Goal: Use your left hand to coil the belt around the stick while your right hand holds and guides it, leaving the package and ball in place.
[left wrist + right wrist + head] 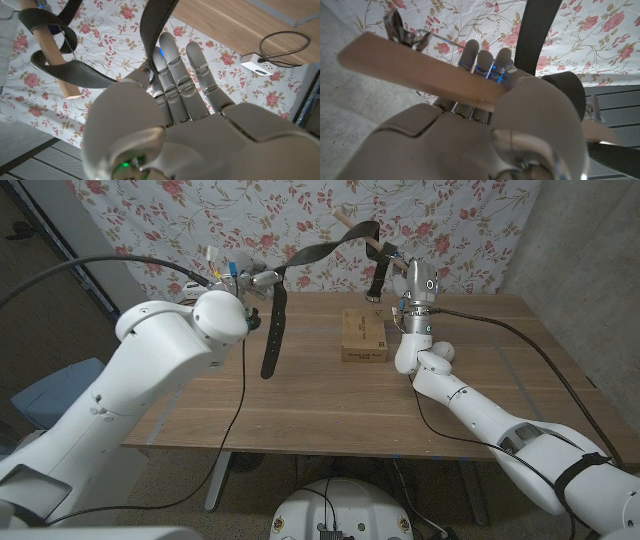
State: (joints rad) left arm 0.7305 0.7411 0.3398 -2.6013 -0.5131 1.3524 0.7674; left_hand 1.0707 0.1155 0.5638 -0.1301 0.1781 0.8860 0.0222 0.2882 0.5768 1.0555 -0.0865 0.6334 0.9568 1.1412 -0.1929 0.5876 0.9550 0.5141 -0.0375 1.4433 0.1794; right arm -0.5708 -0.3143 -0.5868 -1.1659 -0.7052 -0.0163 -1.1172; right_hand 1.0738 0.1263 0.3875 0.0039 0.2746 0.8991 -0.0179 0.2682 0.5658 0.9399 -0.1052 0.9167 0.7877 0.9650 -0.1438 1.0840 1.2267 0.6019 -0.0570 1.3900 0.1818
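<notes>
we are mid-coil: right hand [400, 262] grips stick [362, 232] raised over table [300, 395], belt [322, 252] looped on it. left hand [252, 282] pinches belt mid-length, tail hanging. we judge next: carry belt round stick, keep tension. package [363, 335] undisturbed; ball unseen.

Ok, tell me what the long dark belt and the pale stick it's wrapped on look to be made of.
Long dark belt: looks like leather or a faux leather, matte black; it bends in smooth loops and hangs limp from the left hand. Pale stick: apparently bare wood, tan with a dull, unvarnished surface, held in the right hand. The belt's metal buckle shines silver.
</notes>
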